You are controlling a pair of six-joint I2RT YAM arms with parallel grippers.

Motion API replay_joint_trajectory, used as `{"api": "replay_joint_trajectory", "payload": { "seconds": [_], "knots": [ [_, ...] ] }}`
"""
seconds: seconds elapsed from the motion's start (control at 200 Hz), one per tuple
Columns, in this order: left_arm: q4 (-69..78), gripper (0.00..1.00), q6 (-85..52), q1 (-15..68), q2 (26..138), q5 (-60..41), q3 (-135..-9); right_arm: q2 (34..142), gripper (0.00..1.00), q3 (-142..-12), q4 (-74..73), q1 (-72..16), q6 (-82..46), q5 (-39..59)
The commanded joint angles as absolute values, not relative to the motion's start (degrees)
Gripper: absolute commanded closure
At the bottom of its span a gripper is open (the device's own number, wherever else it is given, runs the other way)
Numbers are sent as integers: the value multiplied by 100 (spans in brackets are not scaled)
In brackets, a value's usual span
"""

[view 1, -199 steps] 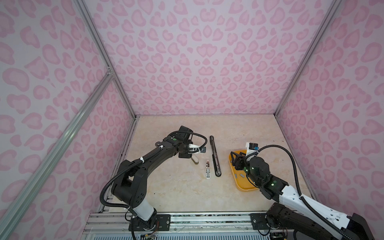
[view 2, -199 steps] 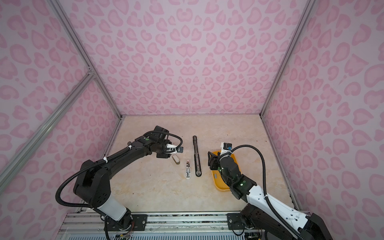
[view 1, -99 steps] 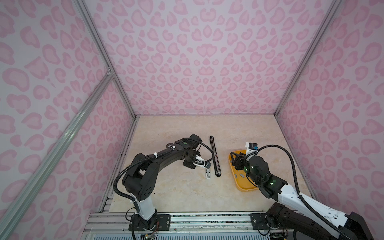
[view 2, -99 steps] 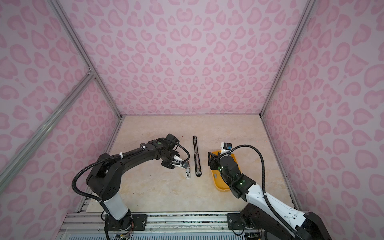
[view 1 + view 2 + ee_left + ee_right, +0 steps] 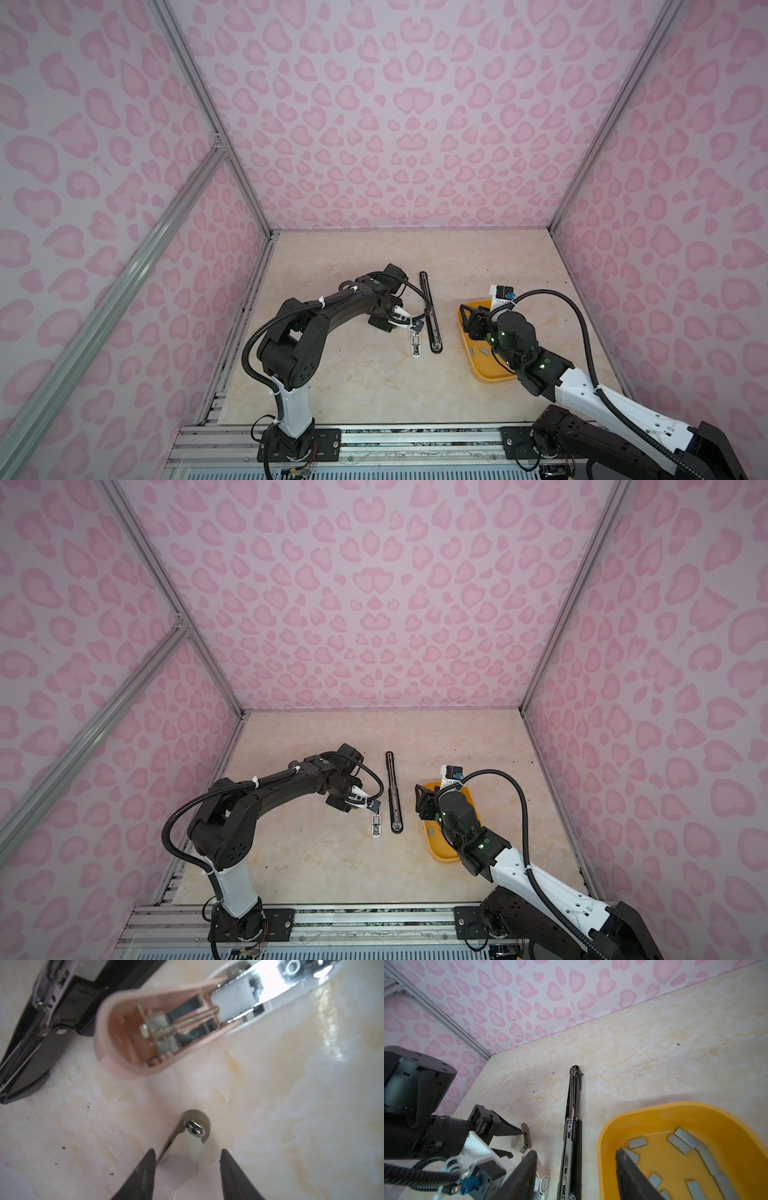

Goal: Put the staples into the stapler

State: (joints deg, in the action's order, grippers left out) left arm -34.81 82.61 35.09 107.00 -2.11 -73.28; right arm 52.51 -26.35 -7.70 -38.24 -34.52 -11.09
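A small pink-and-white stapler (image 5: 416, 345) (image 5: 376, 825) lies folded open on the table, its spring and metal magazine showing in the left wrist view (image 5: 158, 1028). Beside it a long black stapler (image 5: 430, 316) (image 5: 572, 1126) lies opened flat. My left gripper (image 5: 187, 1150) (image 5: 415, 326) is open at the pink stapler's far end. A small beige-and-white piece with a screw (image 5: 194, 1136) (image 5: 527, 1136) sits between its fingers, touching only one. Grey staples (image 5: 683, 1144) (image 5: 484, 351) lie in a yellow tray (image 5: 490, 376). My right gripper (image 5: 575, 1150) (image 5: 424, 802) hangs open and empty over the tray's left rim.
Pink-patterned walls close the table on three sides. The metal rail with both arm bases (image 5: 374, 440) runs along the front. The left arm's cable loop (image 5: 419, 295) reaches over toward the black stapler.
My left gripper has swung right and toward the front, from left of the staplers to the pink stapler's far end, and its jaws have widened a little. The right arm has stayed put.
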Motion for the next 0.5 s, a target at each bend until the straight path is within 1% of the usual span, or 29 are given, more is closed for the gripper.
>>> {"api": "replay_joint_trajectory", "payload": {
  "seconds": [0.0, 0.12, 0.275, 0.31, 0.33, 0.41, 0.5],
  "knots": [
    [-3546, 48, 8478, 3489, 10806, -235, -7357, 5312, 39, -2654, -901, -3827, -3488, -1086],
    [-3563, 52, 8499, 3474, 10895, -268, -7365, 5387, 39, -2665, -905, -3831, -3497, -1072],
    [-3586, 62, 8477, 3480, 10962, -267, -7442, 5432, 39, -2690, -905, -3830, -3505, -1055],
    [-3619, 63, 8464, 3476, 10953, -290, -7466, 5433, 39, -2692, -894, -3824, -3506, -1059],
    [-3632, 68, 8452, 3472, 10944, -309, -7475, 5426, 39, -2694, -896, -3826, -3501, -1063],
    [-3656, 75, 8431, 3463, 10850, -372, -7472, 5424, 39, -2689, -892, -3818, -3490, -1072],
    [-3607, 86, 8360, 3416, 10635, -478, -7373, 5427, 39, -2681, -888, -3808, -3481, -1115]
  ]
}}
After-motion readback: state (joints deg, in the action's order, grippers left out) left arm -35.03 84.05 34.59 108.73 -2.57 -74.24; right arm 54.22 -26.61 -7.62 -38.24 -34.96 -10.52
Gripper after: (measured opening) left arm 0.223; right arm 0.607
